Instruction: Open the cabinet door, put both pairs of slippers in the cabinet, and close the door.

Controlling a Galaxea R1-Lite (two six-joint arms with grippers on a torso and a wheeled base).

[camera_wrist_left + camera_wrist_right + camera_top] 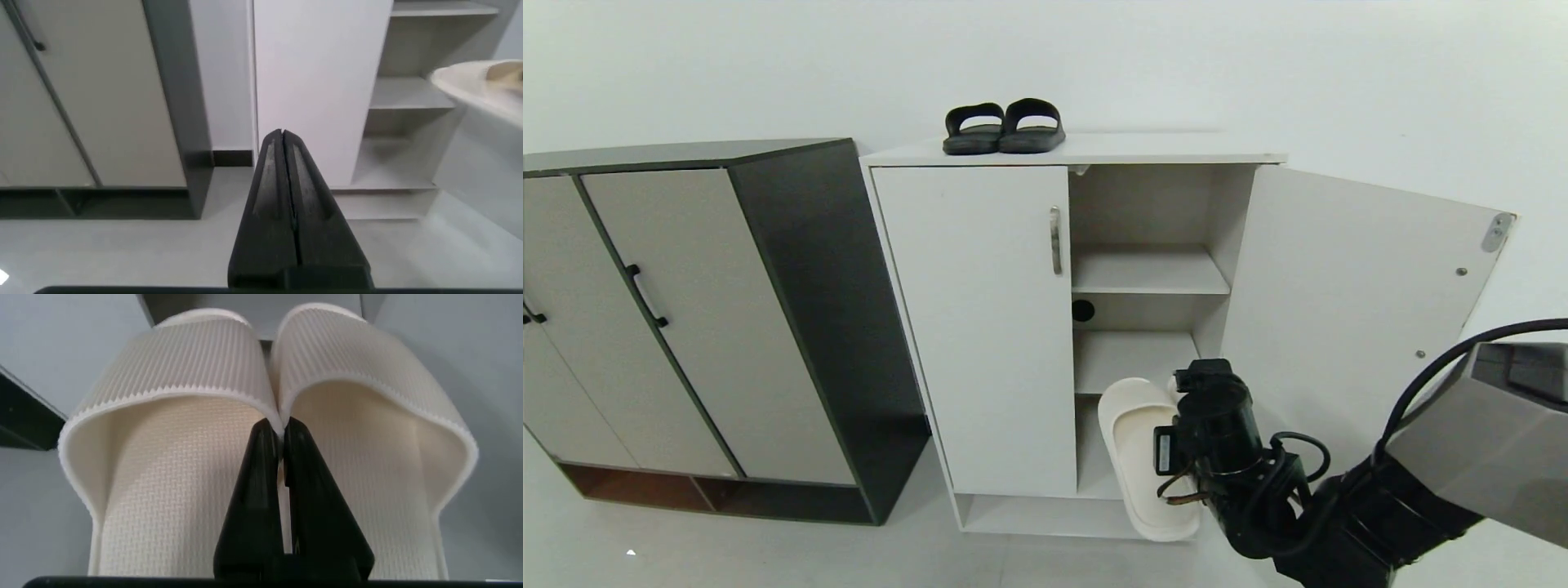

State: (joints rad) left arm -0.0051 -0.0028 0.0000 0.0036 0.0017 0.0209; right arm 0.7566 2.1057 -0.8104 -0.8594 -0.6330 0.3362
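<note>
- Cream slippers (1141,457) hang at 5 o'clock before the lower opening of the white cabinet (1160,149), with the right hand (283,434) clamped on their inner edges, pinching the pair together
- Black slippers (1005,127) sit side by side on the cabinet top, at 12 o'clock
- Right door (1347,310) stands swung open, and the left door (976,327) is closed
- Left hand (283,147) has its fingers pressed together, holding nothing
</note>
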